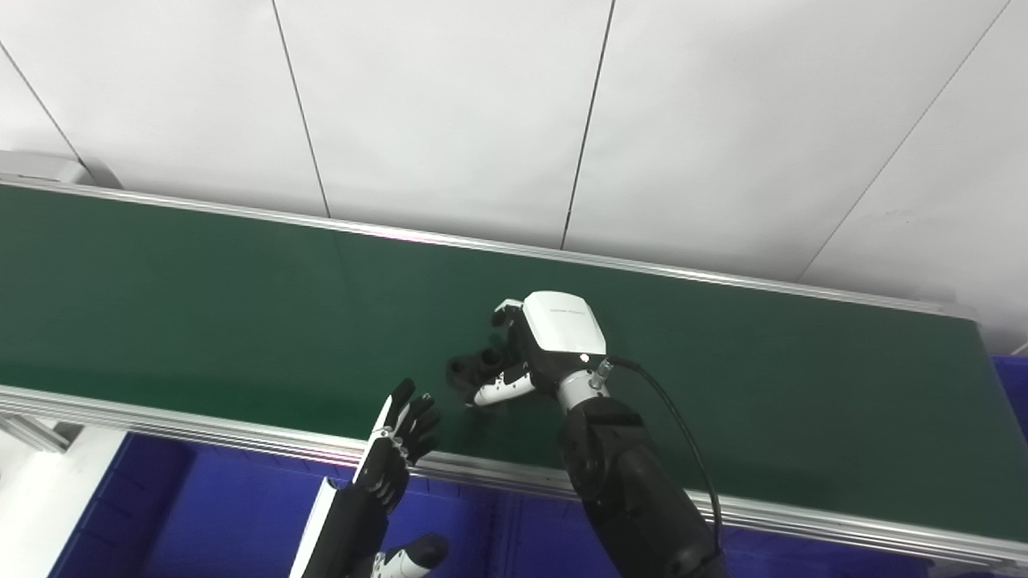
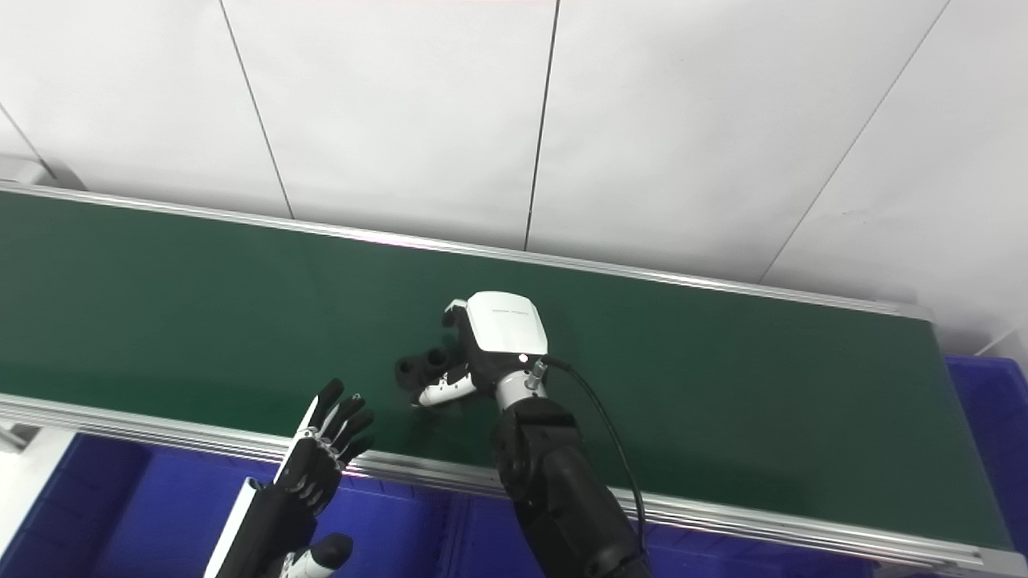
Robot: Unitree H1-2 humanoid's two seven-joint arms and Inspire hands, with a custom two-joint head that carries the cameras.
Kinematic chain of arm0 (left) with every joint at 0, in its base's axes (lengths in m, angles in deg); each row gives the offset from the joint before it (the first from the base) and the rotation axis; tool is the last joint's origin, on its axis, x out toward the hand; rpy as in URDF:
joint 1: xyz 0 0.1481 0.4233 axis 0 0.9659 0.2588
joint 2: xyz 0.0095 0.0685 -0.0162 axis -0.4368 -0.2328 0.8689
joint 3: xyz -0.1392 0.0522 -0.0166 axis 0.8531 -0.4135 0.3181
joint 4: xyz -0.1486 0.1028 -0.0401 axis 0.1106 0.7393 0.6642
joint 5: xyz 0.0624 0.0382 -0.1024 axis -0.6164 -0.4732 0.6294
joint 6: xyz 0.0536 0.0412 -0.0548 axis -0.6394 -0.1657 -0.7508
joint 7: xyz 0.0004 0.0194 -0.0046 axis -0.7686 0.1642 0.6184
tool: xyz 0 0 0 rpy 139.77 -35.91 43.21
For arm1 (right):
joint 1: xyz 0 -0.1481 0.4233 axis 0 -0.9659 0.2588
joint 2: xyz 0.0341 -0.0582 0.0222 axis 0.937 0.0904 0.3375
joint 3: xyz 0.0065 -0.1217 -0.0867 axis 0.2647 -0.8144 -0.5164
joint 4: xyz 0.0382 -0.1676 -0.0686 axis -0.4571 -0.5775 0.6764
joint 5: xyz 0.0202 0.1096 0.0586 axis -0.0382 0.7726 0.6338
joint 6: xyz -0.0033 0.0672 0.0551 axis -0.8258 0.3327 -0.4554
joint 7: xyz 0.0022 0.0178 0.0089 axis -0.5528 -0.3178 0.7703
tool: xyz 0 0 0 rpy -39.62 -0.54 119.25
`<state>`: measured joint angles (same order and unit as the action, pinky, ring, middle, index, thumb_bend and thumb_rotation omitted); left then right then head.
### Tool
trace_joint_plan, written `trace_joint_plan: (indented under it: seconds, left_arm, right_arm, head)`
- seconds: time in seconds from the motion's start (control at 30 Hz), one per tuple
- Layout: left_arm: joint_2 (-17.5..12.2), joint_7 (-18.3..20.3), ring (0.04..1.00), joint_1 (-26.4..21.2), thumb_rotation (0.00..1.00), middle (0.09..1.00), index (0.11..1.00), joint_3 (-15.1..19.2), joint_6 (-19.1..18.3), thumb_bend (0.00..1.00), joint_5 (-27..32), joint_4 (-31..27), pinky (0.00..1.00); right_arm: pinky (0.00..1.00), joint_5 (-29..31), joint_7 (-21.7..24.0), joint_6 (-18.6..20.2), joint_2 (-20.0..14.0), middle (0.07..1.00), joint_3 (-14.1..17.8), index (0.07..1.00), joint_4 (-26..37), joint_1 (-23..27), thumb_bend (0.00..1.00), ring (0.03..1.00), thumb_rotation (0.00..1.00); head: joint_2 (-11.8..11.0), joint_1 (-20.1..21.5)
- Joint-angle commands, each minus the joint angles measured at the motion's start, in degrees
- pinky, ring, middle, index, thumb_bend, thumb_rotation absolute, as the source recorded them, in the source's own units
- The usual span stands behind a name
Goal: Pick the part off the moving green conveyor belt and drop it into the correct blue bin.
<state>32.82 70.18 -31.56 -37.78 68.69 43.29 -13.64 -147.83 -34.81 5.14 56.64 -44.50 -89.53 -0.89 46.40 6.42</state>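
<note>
A small black part (image 1: 470,368) lies on the green conveyor belt (image 1: 201,305), near its front edge. My right hand (image 1: 546,337) reaches over the belt and is curled on the part's right end, fingers behind it and thumb in front; the part's left end sticks out. The part seems to rest on the belt. It also shows in the right eye view (image 2: 418,368). My left hand (image 1: 401,441) is open and empty, fingers spread, over the belt's front rail to the left of the part.
Blue bins (image 1: 201,514) stand below the belt's front rail, and another blue bin (image 2: 984,417) stands at the belt's right end. A silver rail (image 1: 241,437) edges the belt in front. A white panelled wall (image 1: 482,120) rises behind.
</note>
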Motion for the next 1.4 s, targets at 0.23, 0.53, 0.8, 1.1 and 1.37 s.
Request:
trace_joint_plan:
  seconds: [0.23,0.53,0.8,1.1,1.37]
  left_arm:
    - [0.5,-0.3,0.930,1.2,0.69,0.960,1.000,-0.3,0.4,0.75,-0.5,-2.6,0.89]
    - [0.6,-0.4,0.927,1.4,0.70,0.959,1.000,-0.3,-0.5,0.74,-1.1,-3.2,0.88]
    - [0.7,-0.5,0.934,1.3,0.71,0.965,1.000,-0.4,-0.3,0.75,-0.9,-3.0,0.89]
    - [1.0,-0.9,0.928,1.3,0.70,0.959,1.000,-0.1,-0.7,0.71,-1.5,-2.9,0.88]
    - [0.5,-1.0,0.935,0.5,0.71,0.963,1.000,0.4,-1.0,0.71,-0.6,-2.2,0.90]
  right_arm:
    - [0.18,-3.1,2.7,5.0,-2.5,0.405,-5.4,0.518,-3.3,-1.2,0.52,0.272,0.00]
    - [0.18,-3.1,3.8,5.6,-3.2,0.416,-6.2,0.505,-2.3,-1.5,0.52,0.258,0.00]
    - [0.17,-2.2,2.9,5.8,-3.5,0.470,-5.8,0.485,-1.7,-2.2,0.53,0.251,0.00]
    - [0.14,0.4,0.9,3.8,-4.3,0.470,-4.2,0.484,8.0,-4.0,0.53,0.206,0.00]
    - [0.21,0.1,12.2,6.2,-6.6,0.410,-1.8,0.521,22.5,-4.3,0.52,0.292,0.00]
  head:
    - [0.6,-0.1]
    - [0.8,0.0]
    - [0.6,0.1]
    - [0.3,1.4]
    - [-0.2,3.2]
